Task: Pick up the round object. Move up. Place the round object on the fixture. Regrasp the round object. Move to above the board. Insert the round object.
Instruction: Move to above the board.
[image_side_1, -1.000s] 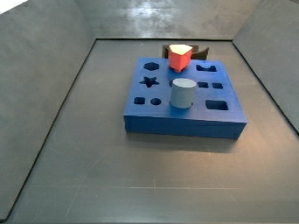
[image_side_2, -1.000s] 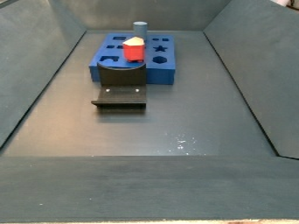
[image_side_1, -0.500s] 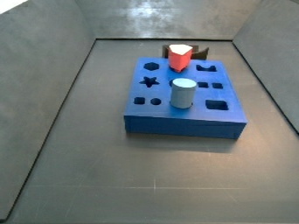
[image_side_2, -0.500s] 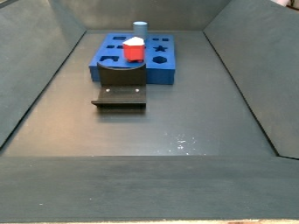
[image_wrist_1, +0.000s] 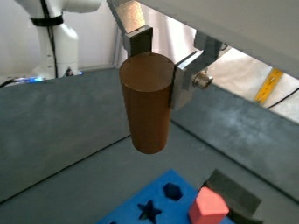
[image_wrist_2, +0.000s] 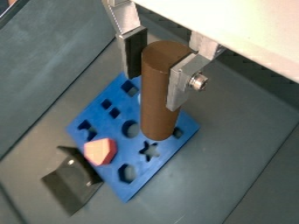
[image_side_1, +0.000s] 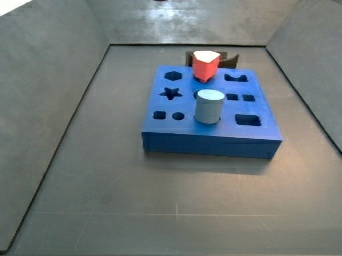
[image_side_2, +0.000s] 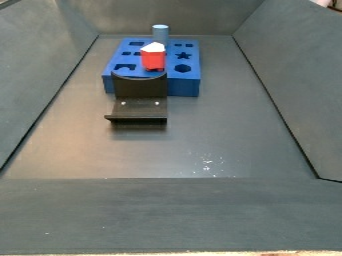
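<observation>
High above the board (image_wrist_2: 131, 131) the gripper (image_wrist_2: 160, 63) has its fingers clamped on the round object (image_wrist_2: 163, 87) — held upright near its top — so a slight tilt or offset could jam it on the hole's rim.

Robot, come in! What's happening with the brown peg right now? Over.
Gripper shut on the brown peg, hanging high over the blue board. Red block and grey cylinder already on the board. Nothing in the way.

Grey floor (image_side_2: 174, 150), grey sloping walls (image_side_1: 54, 60)
</observation>
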